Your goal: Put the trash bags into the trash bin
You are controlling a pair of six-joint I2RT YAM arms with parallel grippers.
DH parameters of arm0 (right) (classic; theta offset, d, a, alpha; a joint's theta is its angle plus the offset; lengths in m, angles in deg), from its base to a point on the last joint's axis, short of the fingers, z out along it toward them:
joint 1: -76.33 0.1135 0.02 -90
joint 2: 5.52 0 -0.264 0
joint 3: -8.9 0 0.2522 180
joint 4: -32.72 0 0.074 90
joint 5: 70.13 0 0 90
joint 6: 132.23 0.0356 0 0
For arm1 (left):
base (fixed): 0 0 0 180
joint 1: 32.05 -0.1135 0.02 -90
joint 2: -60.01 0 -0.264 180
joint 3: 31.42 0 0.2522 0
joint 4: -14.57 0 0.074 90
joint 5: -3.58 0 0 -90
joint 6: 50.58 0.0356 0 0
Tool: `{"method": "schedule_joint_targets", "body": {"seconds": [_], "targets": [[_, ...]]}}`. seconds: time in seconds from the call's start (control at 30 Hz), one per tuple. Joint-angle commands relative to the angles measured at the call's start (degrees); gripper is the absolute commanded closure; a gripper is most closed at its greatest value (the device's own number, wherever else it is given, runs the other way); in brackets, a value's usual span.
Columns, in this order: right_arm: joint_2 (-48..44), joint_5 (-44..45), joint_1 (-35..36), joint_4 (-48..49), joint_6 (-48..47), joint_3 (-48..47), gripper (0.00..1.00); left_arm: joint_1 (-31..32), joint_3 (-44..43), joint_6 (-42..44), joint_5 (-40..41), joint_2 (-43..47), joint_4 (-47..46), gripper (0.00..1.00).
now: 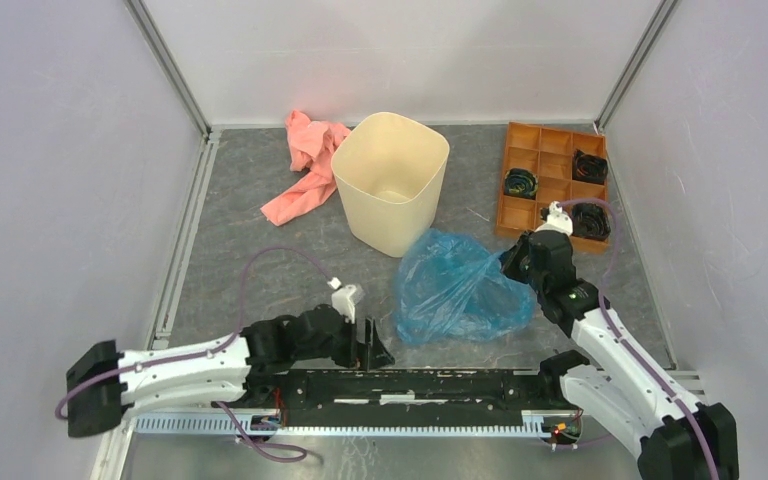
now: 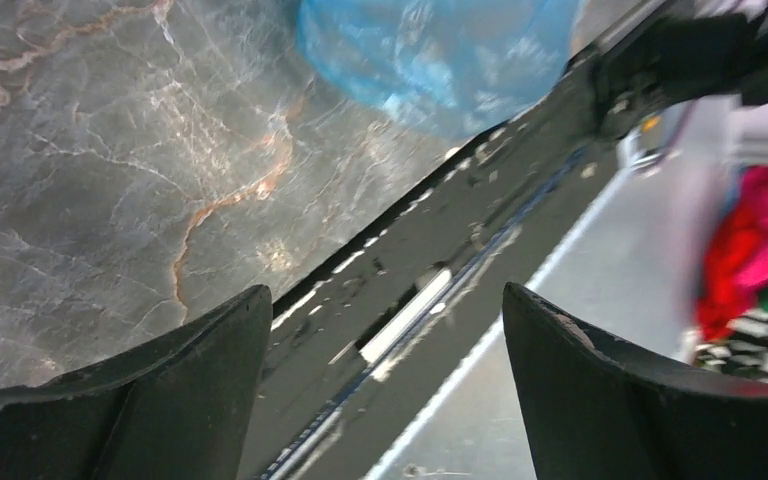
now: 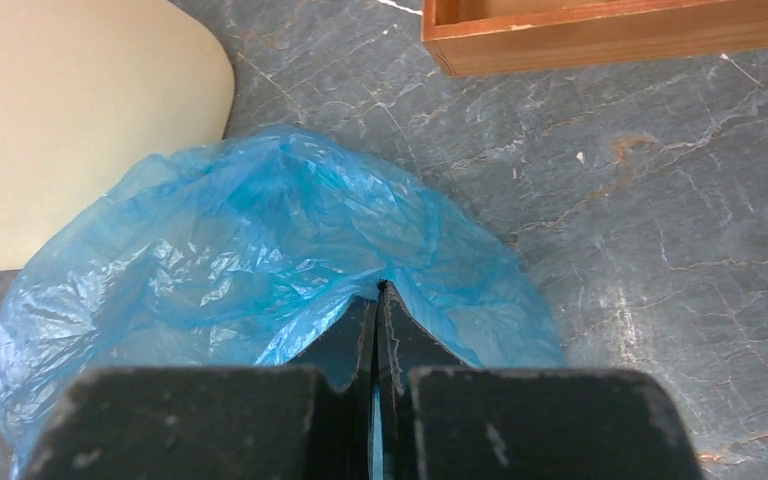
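Observation:
The blue trash bag (image 1: 457, 288) lies crumpled on the table just in front of the cream trash bin (image 1: 388, 215), which stands upright with nothing showing inside. My right gripper (image 1: 512, 264) is at the bag's right edge, shut on a fold of the blue film (image 3: 260, 240); the film shows between the closed jaws (image 3: 378, 292). The bin's wall (image 3: 70, 110) stands just beyond the bag. My left gripper (image 1: 374, 345) is open and holds nothing, low over the front rail to the left of the bag. In its own view the gripper (image 2: 385, 297) faces the rail, with the bag (image 2: 430, 50) ahead.
A pink cloth (image 1: 305, 165) lies left of the bin. An orange compartment tray (image 1: 545, 205) with black coiled items sits at the back right, its wall (image 3: 610, 35) near my right gripper. A black mounting rail (image 1: 420, 385) runs along the near edge.

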Motion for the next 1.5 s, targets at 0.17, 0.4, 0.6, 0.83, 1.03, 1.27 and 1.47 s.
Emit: {"method": "schedule_joint_targets", "body": {"seconds": [0.17,0.4,0.6,0.83,1.03,1.27,1.47], "targets": [[0.13,-0.57,-1.04,1.83,-2.08,-2.77,1.00,17.76,0.71,20.44,30.28,-13.28,-23.95,0.07],[-1.62,-1.15,-1.52,1.40,-2.50,-2.60,1.00,22.76,1.70,39.90,43.23,-31.23,-44.13,0.03],[-1.72,-2.51,-1.72,1.06,-3.29,-2.77,1.00,22.63,-0.79,46.97,50.22,-42.85,-58.24,0.06],[-3.35,-2.88,-1.80,0.57,-4.58,-3.24,1.00,22.62,-4.14,45.81,47.68,-48.67,-64.82,0.23],[-5.23,-3.47,-1.74,-1.85,-7.88,-5.02,1.00,21.50,-6.17,45.77,40.53,-41.11,-59.84,0.55],[-8.51,-3.22,-1.72,-9.42,-18.84,-13.30,1.00,18.21,-11.91,39.12,30.16,-24.00,-40.47,0.88],[-15.80,-0.27,-1.80,-15.91,-24.93,-14.76,1.00,8.32,-22.67,19.54,17.70,-19.10,-17.70,0.98]]}}
